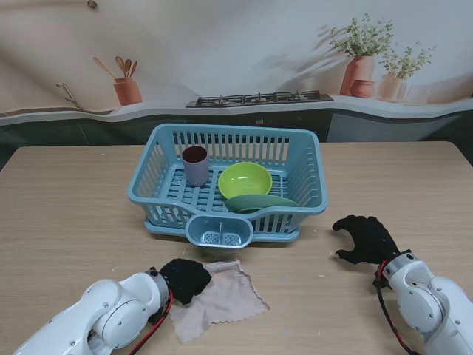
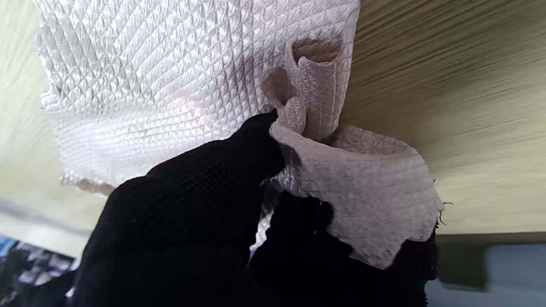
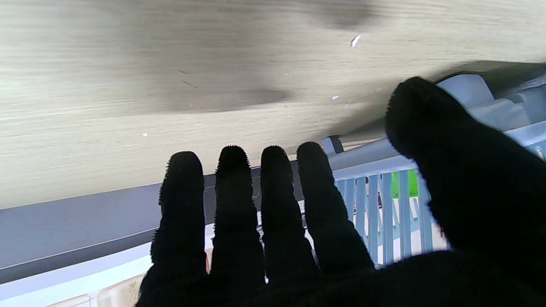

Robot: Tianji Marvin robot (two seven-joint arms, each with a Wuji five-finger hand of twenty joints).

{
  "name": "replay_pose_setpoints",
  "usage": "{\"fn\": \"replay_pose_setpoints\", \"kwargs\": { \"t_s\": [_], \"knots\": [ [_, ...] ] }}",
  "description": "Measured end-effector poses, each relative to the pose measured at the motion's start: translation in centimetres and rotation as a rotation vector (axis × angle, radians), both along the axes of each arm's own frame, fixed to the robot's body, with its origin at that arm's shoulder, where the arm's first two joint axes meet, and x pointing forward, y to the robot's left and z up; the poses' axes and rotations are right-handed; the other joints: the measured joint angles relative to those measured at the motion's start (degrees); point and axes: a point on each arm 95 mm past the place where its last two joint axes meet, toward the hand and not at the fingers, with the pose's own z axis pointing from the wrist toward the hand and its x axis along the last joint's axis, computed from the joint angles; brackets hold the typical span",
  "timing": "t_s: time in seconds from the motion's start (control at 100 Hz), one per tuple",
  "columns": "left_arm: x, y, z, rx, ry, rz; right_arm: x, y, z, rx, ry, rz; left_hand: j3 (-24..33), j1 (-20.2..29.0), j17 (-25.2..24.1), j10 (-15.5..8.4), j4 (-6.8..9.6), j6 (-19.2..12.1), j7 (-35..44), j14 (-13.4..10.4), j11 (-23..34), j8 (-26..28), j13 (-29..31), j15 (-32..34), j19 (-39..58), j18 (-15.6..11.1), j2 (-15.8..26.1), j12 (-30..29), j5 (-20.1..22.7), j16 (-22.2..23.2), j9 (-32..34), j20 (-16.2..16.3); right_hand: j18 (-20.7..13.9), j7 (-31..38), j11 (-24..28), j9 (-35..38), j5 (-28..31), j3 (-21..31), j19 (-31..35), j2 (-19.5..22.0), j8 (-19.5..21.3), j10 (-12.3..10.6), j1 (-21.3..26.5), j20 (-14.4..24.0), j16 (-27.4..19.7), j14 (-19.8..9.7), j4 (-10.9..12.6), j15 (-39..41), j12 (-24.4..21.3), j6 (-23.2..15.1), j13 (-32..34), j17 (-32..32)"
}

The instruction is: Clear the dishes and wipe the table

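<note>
The left hand (image 1: 185, 277) lies low on the bench (image 1: 66, 214), near me, its fingers (image 2: 239, 170) pinching a bunched corner of the cloth (image 1: 222, 299); the rest of the cloth lies spread flat on the bench to its right. The right hand (image 1: 367, 239) hovers on its side just right of the rack (image 1: 310, 166), released, fingers (image 3: 232, 200) straight and slightly apart, grasping nothing. The rack stands mid-bench and holds an upright cup (image 1: 196, 164), a green bowl (image 1: 244, 180) beside it, and a dark green plate (image 1: 261, 202) leaning at the bowl's near edge.
</note>
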Motion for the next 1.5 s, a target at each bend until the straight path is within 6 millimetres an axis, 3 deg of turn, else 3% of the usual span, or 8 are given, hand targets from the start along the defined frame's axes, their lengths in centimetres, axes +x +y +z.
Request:
{"fn": "replay_pose_setpoints", "kwargs": {
  "t_s": [0.33, 0.44, 0.52, 0.73, 0.87, 1.09, 1.28, 1.5],
  "knots": [
    [-0.6, 1.4, -0.2, -0.087, 0.025, 0.075, 0.0, 0.1, -0.1, -0.001, 0.006, 0.001, 1.56, -7.71, -1.25, 1.05, -0.03, -1.08, -3.95, -2.64, 5.15, 3.09, -2.88, 8.91, 1.9, -1.38, 0.03, -0.68, -2.42, 6.25, -7.04, 2.12, 0.0, -0.32, -0.02, 0.0, 0.06, 0.0, 0.0, 0.0, 0.02, 0.0, 0.0, 0.55, 0.0, 0.0, 0.0, 0.0, 0.0, 0.0, 0.0, 0.0],
    [-0.4, 0.5, -0.2, -0.063, 0.063, 0.042, 0.0, 0.1, -0.1, -0.002, 0.008, 0.002, 2.12, -9.51, -1.63, 0.86, -0.03, -3.46, 1.59, -3.34, 9.14, 3.09, -3.63, 14.34, 3.19, -1.57, 0.82, 1.33, -6.08, 8.75, -8.29, 6.35, -0.01, -0.34, -0.02, 0.0, 0.09, 0.0, 0.0, 0.0, 0.02, 0.0, 0.0, 0.57, 0.0, 0.0, 0.0, 0.0, 0.0, 0.0, 0.0, 0.0],
    [-0.3, -0.2, -0.1, -0.039, 0.091, 0.021, 0.0, 0.1, -0.1, -0.001, 0.008, 0.001, 2.07, -10.54, 2.35, -1.02, -0.03, -5.17, 3.72, -6.96, 13.29, 3.09, -0.42, 19.49, 6.24, -2.57, 0.87, 5.63, -6.15, 10.84, -6.73, 9.06, -0.01, -0.43, -0.04, 0.0, 0.72, 0.0, 0.0, 0.0, 0.08, 0.0, 0.0, 0.6, 0.0, 0.0, 0.0, 0.0, 0.0, 0.0, 0.0, -0.01],
    [-0.2, -1.3, -0.1, 0.017, 0.085, -0.005, 0.0, 0.1, -0.1, 0.003, 0.008, 0.0, -5.06, -8.68, 12.07, -3.89, -1.32, -7.51, 1.33, -10.54, 18.0, 0.69, 6.45, 26.67, 12.13, -3.84, 4.08, 10.38, 2.27, 9.39, -1.36, 1.49, -0.01, -0.83, -0.04, 0.0, 1.23, 0.0, 0.0, 0.06, 0.08, 0.0, 0.0, 0.66, 0.0, 0.0, 0.0, 0.0, 0.0, 0.0, 0.0, -0.01],
    [0.0, -0.8, 0.3, 0.058, 0.033, 0.0, 0.0, 0.1, -0.1, 0.004, 0.008, -0.001, -13.43, -7.56, 9.51, -3.91, -2.3, -10.41, -1.98, -10.55, 18.2, 1.98, 5.78, 26.79, 12.37, -2.34, 8.04, 12.54, 3.05, 10.03, -1.64, 0.85, -0.01, -0.56, -0.06, 0.0, 1.63, -0.04, 0.0, 0.66, 0.08, 0.01, 0.0, 0.66, 0.0, 0.0, 0.0, 0.0, 0.0, 0.0, 0.0, -0.01],
    [-0.7, 3.1, 0.2, 0.052, -0.032, 0.125, 0.0, -0.1, -0.1, 0.003, 0.006, -0.002, -14.13, -5.3, -4.48, -4.19, -2.33, -5.59, -3.88, -6.12, 17.33, 9.47, -3.11, 17.76, 0.02, 5.07, 13.34, 20.24, -1.03, 12.85, -4.76, 13.64, -0.01, -0.56, -0.06, 0.0, 1.68, -0.04, 0.0, 0.66, 0.1, 0.01, 0.0, 0.67, 0.0, 0.0, 0.0, 0.0, -0.01, 0.0, 0.0, -0.01],
    [-2.0, 6.7, 0.3, 0.114, -0.078, 0.19, 0.0, -0.1, -0.2, 0.002, 0.006, -0.002, -12.74, -5.3, -7.68, -6.45, -2.33, -4.06, -4.71, -2.03, 12.14, 11.57, -5.42, 12.04, -6.12, 5.59, 14.68, 25.67, -2.1, 10.28, -3.91, 13.66, -0.01, -0.56, -0.09, 0.0, 1.68, -0.04, 0.0, 0.66, 0.11, 0.02, 0.0, 0.67, 0.0, 0.0, 0.0, 0.0, -0.01, 0.0, 0.0, -0.24],
    [-2.9, 8.0, 0.2, 0.09, -0.091, 0.212, 0.1, 0.0, -0.2, 0.001, 0.008, 0.0, -12.86, -4.65, -11.95, -8.16, -2.33, -2.94, -5.69, 0.42, 4.79, 12.94, -7.39, 3.41, -9.03, 5.62, 15.07, 30.1, -2.16, 6.57, -2.35, 11.03, -0.01, -0.56, -0.1, 0.0, 1.68, -0.04, 0.0, 0.66, 0.13, 0.03, 0.0, 0.68, 0.0, 0.0, 0.0, 0.0, -0.01, 0.0, 0.0, -0.36]
  ]
}}
